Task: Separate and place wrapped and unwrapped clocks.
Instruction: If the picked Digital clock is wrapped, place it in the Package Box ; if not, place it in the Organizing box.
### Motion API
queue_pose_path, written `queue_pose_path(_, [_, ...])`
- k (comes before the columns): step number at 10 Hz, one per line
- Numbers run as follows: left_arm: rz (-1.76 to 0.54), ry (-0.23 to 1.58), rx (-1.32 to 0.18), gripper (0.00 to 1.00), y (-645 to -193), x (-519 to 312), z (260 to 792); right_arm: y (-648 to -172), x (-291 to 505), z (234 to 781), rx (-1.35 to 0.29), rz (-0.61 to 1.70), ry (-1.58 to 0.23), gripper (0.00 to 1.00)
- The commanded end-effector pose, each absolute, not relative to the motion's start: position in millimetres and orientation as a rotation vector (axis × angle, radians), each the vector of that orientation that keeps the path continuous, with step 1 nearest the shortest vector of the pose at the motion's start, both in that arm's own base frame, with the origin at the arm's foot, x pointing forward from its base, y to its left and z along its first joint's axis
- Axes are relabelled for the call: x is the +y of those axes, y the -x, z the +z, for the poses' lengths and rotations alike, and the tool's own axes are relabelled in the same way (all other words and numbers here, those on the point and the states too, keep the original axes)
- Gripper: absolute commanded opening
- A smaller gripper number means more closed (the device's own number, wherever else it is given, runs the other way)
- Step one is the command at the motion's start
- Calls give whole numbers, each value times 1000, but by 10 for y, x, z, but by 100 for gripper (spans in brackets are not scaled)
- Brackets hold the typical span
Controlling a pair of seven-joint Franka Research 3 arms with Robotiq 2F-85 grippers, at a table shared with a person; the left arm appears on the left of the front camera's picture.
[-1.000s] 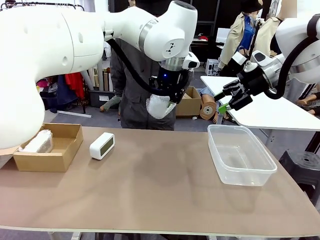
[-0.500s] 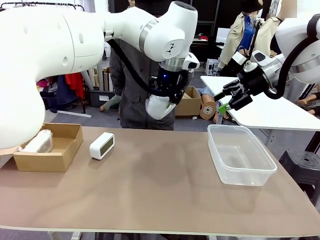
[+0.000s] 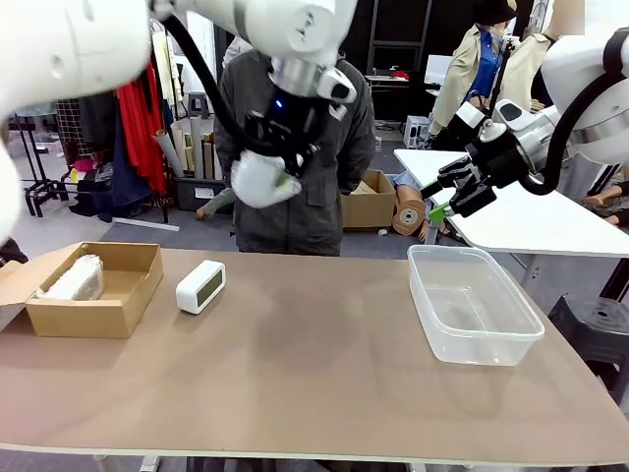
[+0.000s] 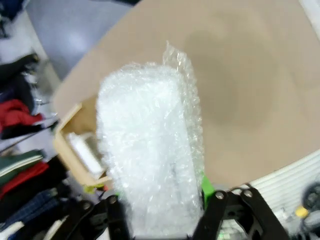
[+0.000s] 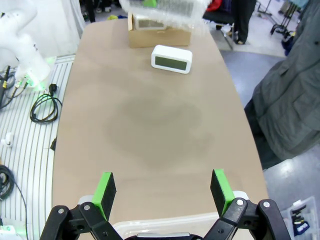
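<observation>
Wrapped clock (image 4: 147,145) pinched in left end effector (image 4: 157,195), high above bench (image 3: 324,374); right end effector (image 5: 163,190) spread, empty.

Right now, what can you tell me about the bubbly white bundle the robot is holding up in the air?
The white oblong lump wrapped in crinkly clear bubble wrap is gripped at one end by the left pincer, which is shut on it with green pads pressing its sides. A loose flap of wrap sticks out along one edge. It hangs high above the brown table, touching nothing else, in front of a person's grey jacket.
</observation>
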State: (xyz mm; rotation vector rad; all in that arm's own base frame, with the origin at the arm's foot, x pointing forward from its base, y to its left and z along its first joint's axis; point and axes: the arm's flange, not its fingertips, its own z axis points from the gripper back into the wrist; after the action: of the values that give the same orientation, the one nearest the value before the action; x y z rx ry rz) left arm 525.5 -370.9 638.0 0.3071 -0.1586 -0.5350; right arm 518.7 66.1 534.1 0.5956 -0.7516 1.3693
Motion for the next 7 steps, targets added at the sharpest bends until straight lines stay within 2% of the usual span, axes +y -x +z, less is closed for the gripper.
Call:
queue_pose_path(1, [-400, -387, -257, 0, -5096, -3219, 6401, -5189, 659, 5360, -750, 1373, -594, 100])
queue_pose_path(5, [-236, -568, -292, 0, -5093, -2068, 6132, -5189, 659, 5360, -750, 1373, -594, 100])
queue_pose_path(7, [-218, -605, -384, 0, -4981, -1690, 5886, -5189, 659, 5360, -750, 1373, -594, 100])
